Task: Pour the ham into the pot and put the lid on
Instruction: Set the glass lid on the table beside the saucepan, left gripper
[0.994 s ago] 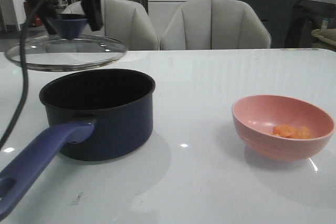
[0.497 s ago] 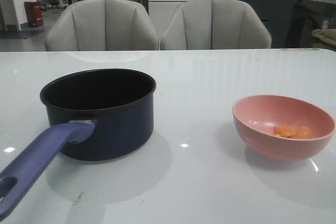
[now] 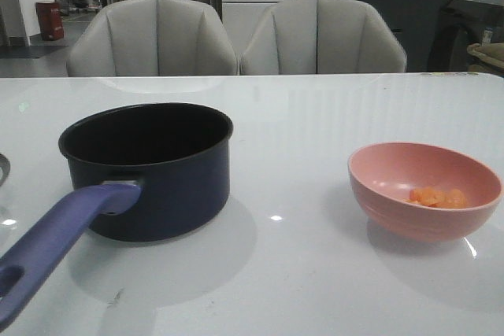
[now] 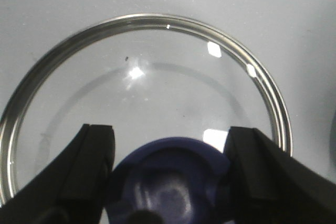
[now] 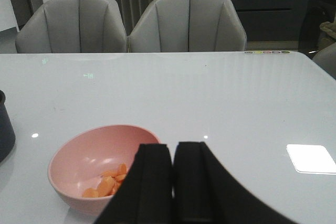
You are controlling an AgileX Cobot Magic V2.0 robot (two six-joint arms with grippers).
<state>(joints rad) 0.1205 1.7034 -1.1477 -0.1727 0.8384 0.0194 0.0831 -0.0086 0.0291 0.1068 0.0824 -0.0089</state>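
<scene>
The left gripper (image 4: 170, 174) clamps the blue knob of the round glass lid (image 4: 142, 93), whose near rim is cut off; the right gripper's (image 5: 172, 153) fingers are pressed together, hiding part of the pink bowl (image 5: 84, 163).

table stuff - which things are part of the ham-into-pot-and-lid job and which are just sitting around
Part of the job:
- pot, open and empty-looking
- ham, in the pink bowl
- lid, left gripper fingers either side of its blue knob
- right gripper, in front of the bowl

Just there:
- two grey chairs
- white table
</scene>
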